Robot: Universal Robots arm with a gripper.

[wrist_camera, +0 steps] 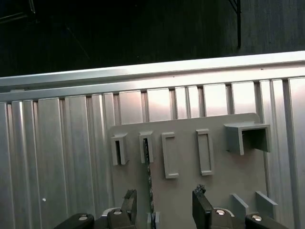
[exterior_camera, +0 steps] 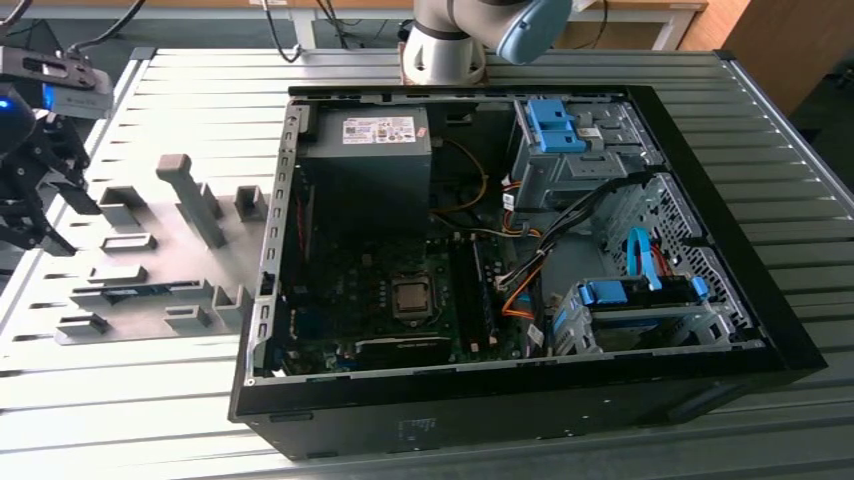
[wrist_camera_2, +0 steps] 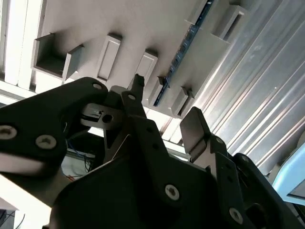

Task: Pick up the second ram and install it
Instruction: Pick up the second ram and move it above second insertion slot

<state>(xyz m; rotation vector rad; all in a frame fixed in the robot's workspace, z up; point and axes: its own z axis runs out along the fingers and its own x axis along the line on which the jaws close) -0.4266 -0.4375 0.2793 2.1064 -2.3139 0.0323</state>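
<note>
While the open claw [wrist_camera: 163,192] hangs over the ram [wrist_camera: 149,176], treat it as light, stiff, probably fragile; pinch its faces mid-length.

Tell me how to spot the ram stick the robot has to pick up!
Find the big open black computer case on the ribbed metal table; at the exterior view's left of it lies a flat grey plate with grey block-shaped holders. Slotted on edge into some holders is the second ram, a long, thin blue-green circuit-board stick. Its neighbours are all grey; it alone is coloured.
</note>
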